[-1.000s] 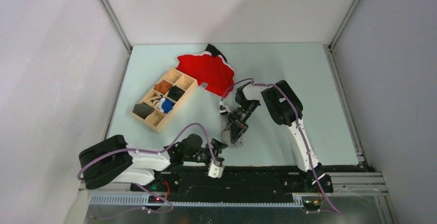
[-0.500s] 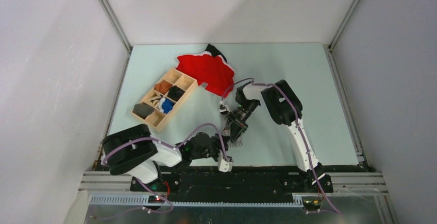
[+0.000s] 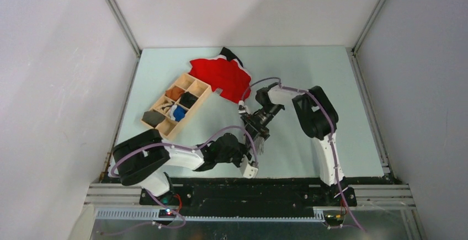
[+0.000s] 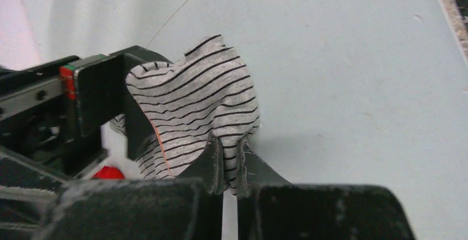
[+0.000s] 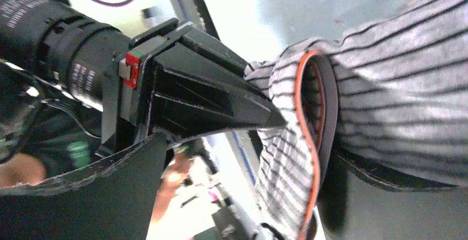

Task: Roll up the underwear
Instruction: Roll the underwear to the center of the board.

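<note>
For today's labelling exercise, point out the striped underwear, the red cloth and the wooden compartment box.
underwear (image 4: 193,99), left wrist view, middle of the bunched striped fabric.
red cloth (image 3: 221,74), top external view, centre of the red area.
wooden compartment box (image 3: 169,131), top external view, near outer wall.

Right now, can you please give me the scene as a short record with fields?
underwear: grey striped underwear, bunched and lifted, held between both arms
left tool: left tool shut on the fabric's lower edge
right tool: right tool grips the other side of the fabric
red cloth: red cloth lies flat at the far side, apart from both arms
wooden box: wooden box with compartments, left of the arms
</note>
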Controlling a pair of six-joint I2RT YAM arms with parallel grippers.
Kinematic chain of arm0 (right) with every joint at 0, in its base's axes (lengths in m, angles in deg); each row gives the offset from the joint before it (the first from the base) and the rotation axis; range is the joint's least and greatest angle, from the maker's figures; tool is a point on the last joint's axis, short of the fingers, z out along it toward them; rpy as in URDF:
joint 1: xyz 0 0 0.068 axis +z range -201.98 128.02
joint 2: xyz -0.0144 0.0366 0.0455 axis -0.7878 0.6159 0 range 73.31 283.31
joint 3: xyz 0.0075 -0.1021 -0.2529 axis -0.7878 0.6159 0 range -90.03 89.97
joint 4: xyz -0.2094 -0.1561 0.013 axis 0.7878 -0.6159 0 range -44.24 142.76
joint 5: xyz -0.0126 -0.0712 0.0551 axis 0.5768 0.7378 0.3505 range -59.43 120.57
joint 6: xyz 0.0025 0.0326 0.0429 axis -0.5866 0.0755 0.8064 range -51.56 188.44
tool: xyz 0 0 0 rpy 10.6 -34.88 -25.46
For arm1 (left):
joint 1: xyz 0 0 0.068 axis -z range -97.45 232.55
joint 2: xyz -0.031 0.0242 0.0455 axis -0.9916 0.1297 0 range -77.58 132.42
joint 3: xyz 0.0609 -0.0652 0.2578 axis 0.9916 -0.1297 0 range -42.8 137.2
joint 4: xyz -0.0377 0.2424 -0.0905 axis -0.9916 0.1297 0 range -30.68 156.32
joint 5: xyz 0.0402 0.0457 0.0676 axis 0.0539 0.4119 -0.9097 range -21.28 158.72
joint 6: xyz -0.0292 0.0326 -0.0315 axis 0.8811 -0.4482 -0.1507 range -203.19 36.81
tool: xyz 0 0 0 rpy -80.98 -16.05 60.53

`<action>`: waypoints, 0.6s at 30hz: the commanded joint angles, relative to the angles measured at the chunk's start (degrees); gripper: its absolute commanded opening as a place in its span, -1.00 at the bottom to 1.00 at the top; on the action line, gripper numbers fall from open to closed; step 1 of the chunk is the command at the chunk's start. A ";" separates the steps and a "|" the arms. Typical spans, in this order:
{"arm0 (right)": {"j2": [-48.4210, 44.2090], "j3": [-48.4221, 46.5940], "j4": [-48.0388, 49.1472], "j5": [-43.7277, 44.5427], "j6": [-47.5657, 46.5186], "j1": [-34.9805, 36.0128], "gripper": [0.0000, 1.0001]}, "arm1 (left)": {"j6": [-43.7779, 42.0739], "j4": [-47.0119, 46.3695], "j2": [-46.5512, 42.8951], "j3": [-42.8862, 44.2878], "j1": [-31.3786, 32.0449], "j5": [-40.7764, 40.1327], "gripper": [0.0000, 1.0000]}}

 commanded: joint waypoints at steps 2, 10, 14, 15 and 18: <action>-15.40 3.77 11.80 17.17 2.64 -6.58 0.99 | 4.14 21.58 1.40 7.15 -4.45 10.10 -1.00; -71.82 41.78 53.13 31.84 0.67 -17.37 0.99 | 4.25 51.40 8.05 24.81 -10.72 35.79 -1.00; -88.22 54.44 48.14 30.16 -11.80 -8.38 0.92 | 1.24 62.97 14.14 34.54 -12.97 42.20 -1.00; -89.05 55.49 45.59 29.94 -16.42 -3.82 0.76 | 1.08 64.29 16.07 35.57 -13.49 43.30 -1.00; -90.21 61.18 47.56 35.36 -22.20 9.36 0.45 | 2.82 66.47 18.53 37.93 -16.30 47.45 -1.00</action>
